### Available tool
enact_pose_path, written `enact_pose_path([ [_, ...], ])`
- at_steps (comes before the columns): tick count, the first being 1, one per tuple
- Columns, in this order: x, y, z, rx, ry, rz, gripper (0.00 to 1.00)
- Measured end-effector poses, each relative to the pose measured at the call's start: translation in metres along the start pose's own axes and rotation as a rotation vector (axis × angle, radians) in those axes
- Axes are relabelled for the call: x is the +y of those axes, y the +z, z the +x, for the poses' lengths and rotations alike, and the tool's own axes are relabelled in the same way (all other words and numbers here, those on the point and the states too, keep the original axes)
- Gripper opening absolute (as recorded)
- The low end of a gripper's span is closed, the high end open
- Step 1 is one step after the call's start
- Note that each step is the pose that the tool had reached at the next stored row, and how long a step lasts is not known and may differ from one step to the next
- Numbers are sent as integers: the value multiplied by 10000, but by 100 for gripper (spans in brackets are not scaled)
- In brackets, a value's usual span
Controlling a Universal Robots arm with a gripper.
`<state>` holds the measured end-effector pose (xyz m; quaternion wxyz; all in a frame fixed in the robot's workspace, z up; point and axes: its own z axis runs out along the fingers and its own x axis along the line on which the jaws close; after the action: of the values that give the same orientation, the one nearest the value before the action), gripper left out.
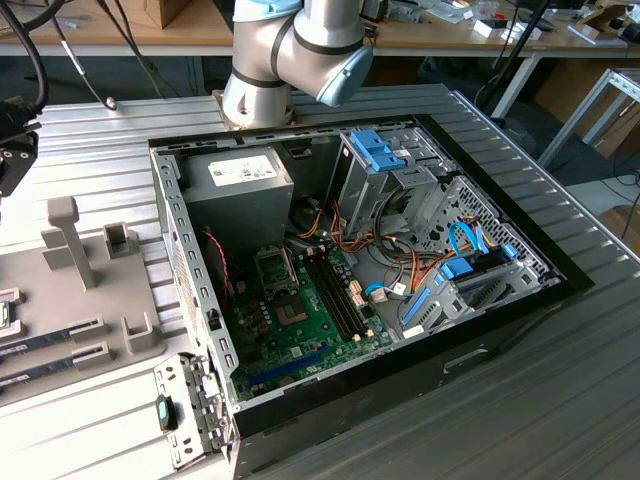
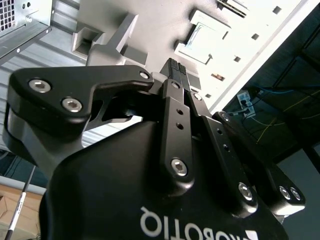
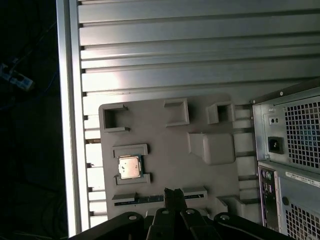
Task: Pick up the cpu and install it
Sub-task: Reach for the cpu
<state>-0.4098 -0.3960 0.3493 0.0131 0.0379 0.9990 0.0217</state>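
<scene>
The cpu, a small square chip with a silver-grey top, lies flat in a bracketed recess of the grey holder tray. In the first wrist view my gripper hovers above the tray, a short way off to one side of the chip, over a long memory stick. Its fingertips are pressed together with nothing between them. The open computer case lies on its side, and the dark socket frame sits on its green motherboard.
The grey power-supply box fills the case's back corner, beside drive cages with blue clips and loose cables. Two memory sticks rest in the tray at the exterior view's left. The ribbed metal table ends close beside the tray.
</scene>
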Motion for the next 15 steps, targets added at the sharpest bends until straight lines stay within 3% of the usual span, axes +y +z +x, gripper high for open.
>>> enact_pose_path([
  [15, -2, 31, 4, -1, 0, -1, 11],
])
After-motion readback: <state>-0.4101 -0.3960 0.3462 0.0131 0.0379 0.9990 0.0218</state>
